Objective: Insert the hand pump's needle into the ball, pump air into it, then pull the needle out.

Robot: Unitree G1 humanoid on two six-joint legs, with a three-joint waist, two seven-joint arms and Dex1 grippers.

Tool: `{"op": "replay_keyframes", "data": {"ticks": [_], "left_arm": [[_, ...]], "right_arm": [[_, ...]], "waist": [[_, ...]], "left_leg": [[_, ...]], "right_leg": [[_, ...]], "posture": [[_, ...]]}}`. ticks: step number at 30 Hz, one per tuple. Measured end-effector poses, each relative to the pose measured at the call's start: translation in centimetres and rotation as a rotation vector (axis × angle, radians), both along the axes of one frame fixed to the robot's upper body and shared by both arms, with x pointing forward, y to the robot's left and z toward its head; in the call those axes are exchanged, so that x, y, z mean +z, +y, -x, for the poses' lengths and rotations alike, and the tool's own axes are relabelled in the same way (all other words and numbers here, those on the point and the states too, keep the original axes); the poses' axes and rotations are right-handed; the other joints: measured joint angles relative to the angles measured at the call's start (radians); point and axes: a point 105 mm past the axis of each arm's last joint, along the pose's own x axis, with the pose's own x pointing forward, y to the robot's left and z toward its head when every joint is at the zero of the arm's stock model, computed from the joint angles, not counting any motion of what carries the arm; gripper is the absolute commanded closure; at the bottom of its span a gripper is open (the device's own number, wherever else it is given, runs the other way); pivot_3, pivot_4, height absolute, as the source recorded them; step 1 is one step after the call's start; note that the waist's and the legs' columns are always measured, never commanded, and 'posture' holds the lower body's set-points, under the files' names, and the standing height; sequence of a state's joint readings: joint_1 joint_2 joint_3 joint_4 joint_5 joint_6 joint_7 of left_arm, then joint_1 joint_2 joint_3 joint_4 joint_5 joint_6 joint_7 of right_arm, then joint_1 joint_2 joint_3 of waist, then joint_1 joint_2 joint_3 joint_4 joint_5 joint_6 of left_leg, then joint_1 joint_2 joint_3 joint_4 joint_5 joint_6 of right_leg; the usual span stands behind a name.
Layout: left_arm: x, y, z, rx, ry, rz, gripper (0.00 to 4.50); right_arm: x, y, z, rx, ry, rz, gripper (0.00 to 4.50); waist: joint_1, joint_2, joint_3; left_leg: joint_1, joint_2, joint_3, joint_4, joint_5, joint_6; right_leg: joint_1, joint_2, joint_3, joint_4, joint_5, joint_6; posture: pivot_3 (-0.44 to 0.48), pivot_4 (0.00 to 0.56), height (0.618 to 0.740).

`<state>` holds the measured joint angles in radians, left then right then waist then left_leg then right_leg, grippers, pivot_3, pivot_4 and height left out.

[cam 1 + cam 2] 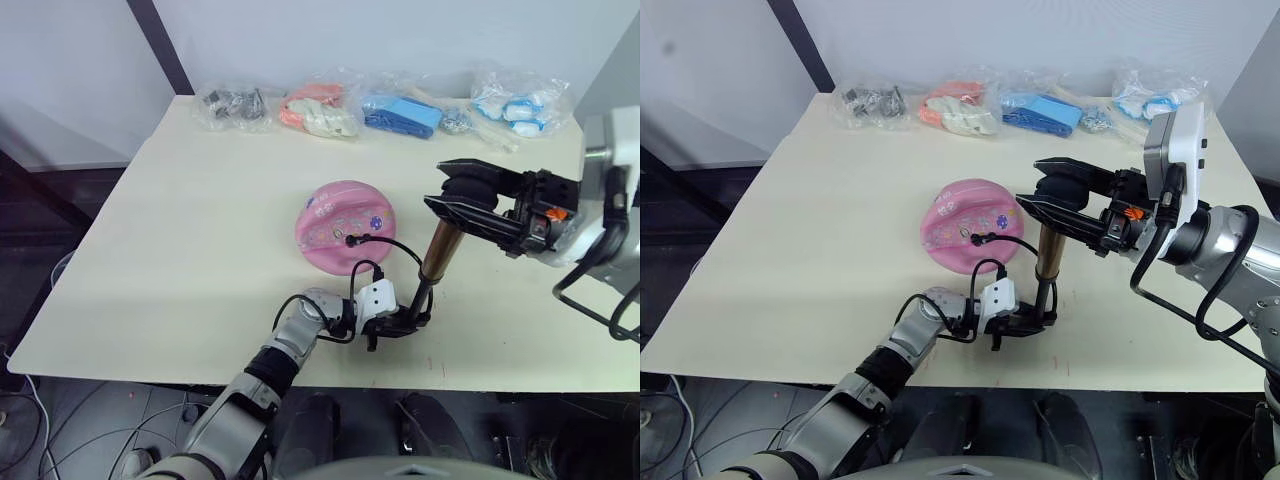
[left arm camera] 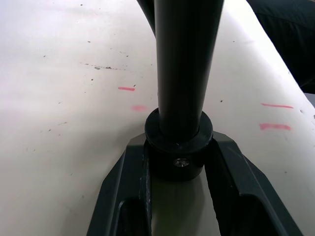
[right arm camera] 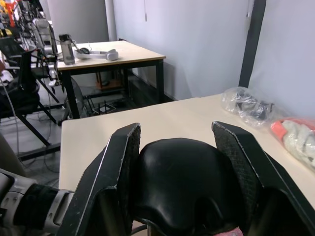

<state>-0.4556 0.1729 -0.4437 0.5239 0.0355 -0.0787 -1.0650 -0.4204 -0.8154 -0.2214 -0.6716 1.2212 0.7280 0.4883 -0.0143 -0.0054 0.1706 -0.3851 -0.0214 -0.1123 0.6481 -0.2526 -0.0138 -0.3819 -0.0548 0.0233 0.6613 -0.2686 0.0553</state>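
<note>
Standing hand pump (image 1: 438, 252) gripped both ends | ball (image 1: 345, 226) mid-table (image 1: 180, 250), needle (image 1: 351, 239) inserted

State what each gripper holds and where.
Left gripper clamps the hand pump at its base; right gripper grips its black T-handle.

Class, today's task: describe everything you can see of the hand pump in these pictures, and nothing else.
The hand pump stands nearly upright on the table, leaning slightly. Its barrel looks like brass-coloured metal above a black shaft and black base collar. The left pincer grips that base; the right pincer is shut on the black handle on top. A thin black hose loops from the pump to the pink ball, where its end meets the ball's top.
</note>
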Motion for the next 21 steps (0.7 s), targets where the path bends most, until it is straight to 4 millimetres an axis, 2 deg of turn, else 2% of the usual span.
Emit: {"op": "replay_keyframes", "data": {"ticks": [5, 11, 21], "left_arm": [[-0.2, 0.0, 0.0, -0.005, -0.005, -0.009, 3.49], [-0.2, 0.1, 0.0, -0.006, -0.013, -0.015, 3.49], [-0.3, 0.2, 0.0, -0.007, -0.014, -0.020, 3.49]], "right_arm": [[-0.8, -0.1, 1.0, -0.006, 0.011, -0.014, 2.65], [-1.9, -0.5, 0.9, -0.031, 0.043, -0.036, 2.65], [-5.8, -0.4, 0.8, -0.070, 0.116, -0.050, 2.65]], "waist": [[0.001, -0.002, -0.001], [-0.001, -0.002, -0.002], [-0.001, -0.005, -0.004]], "left_leg": [[0.001, 0.000, -0.001, 0.000, 0.000, 0.000], [0.003, 0.000, -0.001, 0.000, 0.000, 0.000], [0.004, 0.000, -0.001, -0.001, 0.000, 0.000]], "right_leg": [[0.001, 0.000, -0.001, 0.000, 0.000, 0.000], [0.003, 0.000, -0.001, 0.000, 0.000, 0.000], [0.003, 0.001, -0.001, 0.000, 0.000, 0.000]], "posture": [[0.000, 0.150, 0.736], [0.000, 0.150, 0.736], [0.000, 0.150, 0.736]]}}
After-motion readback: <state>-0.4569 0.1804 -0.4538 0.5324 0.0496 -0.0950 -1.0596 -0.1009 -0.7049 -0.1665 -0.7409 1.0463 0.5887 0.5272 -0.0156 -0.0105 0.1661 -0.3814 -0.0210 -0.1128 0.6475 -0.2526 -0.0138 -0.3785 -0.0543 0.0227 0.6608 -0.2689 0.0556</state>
